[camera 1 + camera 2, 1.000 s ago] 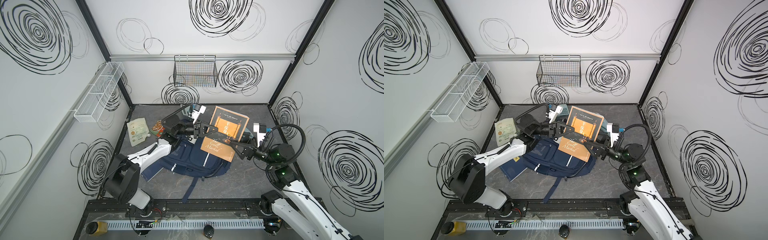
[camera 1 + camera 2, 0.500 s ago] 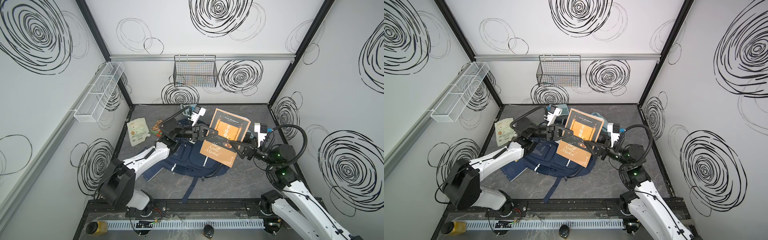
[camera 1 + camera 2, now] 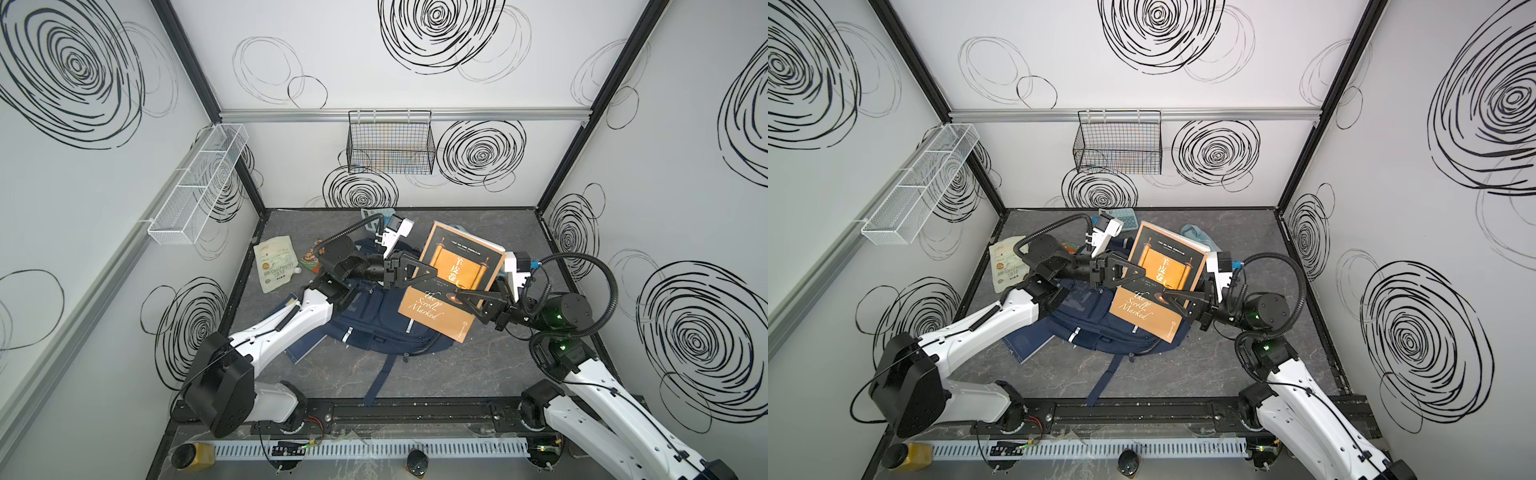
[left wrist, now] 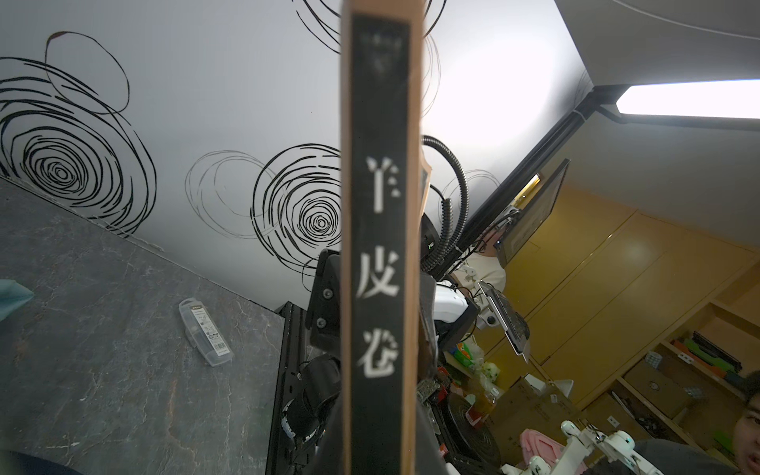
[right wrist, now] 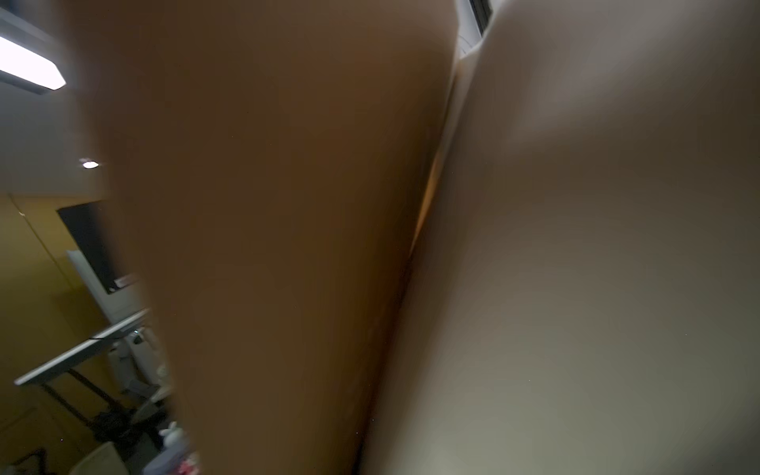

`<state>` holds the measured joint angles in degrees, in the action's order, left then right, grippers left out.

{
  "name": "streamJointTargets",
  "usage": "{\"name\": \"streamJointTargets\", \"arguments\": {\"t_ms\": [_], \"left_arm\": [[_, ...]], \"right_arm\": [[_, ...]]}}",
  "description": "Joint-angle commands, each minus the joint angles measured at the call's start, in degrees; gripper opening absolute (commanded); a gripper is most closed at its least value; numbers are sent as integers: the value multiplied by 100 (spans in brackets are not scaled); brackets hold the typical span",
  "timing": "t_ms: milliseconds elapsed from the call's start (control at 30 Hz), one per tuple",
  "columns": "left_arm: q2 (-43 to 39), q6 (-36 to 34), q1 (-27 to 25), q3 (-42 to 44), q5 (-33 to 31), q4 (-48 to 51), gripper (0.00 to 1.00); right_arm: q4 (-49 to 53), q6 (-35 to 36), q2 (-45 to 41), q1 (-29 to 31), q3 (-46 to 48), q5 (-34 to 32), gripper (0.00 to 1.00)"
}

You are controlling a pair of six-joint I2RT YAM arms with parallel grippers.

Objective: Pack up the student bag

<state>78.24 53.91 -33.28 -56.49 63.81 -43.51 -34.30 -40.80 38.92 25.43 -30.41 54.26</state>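
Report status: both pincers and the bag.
Left pincer shut on book spine. Right pincer straddling opposite edge, clamp unclear. Student bag underneath, opening not visible.

Both top views are bright and evenly lit from above. The dark grey marbled bench shows only soft, faint shadows around the navy blue fabric backpack, and the frame posts lean outward toward the corners. In the left wrist view a long white strip lamp at upper right burns out, washing the wall beside it with glare; the spine of the orange and black hardcover book is slightly soft. The right wrist view is dim, filled by a blurred brown surface and a pale beige surface.
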Motion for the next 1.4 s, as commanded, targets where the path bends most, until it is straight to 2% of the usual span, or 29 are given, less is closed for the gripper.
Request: {"name": "streamJointTargets", "arguments": {"t_ms": [0,33,100,167,233,300,333,433,633,767,933,1133,1367], "left_arm": [[-240,-810,59,-368,-426,620,0],[-302,-1092,96,-392,-606,929,2],[-440,-1691,165,-428,-1058,1763,24],[-578,-2425,182,-487,-1764,2604,35],[-682,-3394,15,-641,-2913,3707,58],[-663,-4191,-348,-763,-4219,4539,66],[-593,-4442,-609,-791,-4823,4846,73],[-225,-4769,-1156,-777,-5576,5279,76],[605,-4789,-1813,-594,-6089,5379,76],[1211,-4726,-1956,-697,-6322,5467,74],[1876,-4826,-2050,-1006,-6933,5651,69],[2453,-4927,-2173,-1324,-7424,5666,71],[2963,-5064,-2240,-1573,-7915,5730,67]], "right_arm": [[89,241,-176,59,-176,-226,9],[321,317,-234,56,-181,-492,0],[724,439,-318,46,-193,-1019,0],[1207,588,-373,1,-247,-1532,0],[1958,733,-418,-60,-415,-2390,0],[2835,784,-416,-154,-607,-3508,0],[3271,792,-391,-240,-715,-4108,0],[3995,845,-406,-597,-805,-5082,0],[4000,810,-1020,-1374,-438,-5362,0],[3943,860,-1231,-1436,-293,-5624,0],[3832,898,-1206,-1438,-197,-5584,0],[3699,924,-1159,-1437,-130,-5619,0],[3676,965,-1134,-1436,-105,-5646,0]]}}
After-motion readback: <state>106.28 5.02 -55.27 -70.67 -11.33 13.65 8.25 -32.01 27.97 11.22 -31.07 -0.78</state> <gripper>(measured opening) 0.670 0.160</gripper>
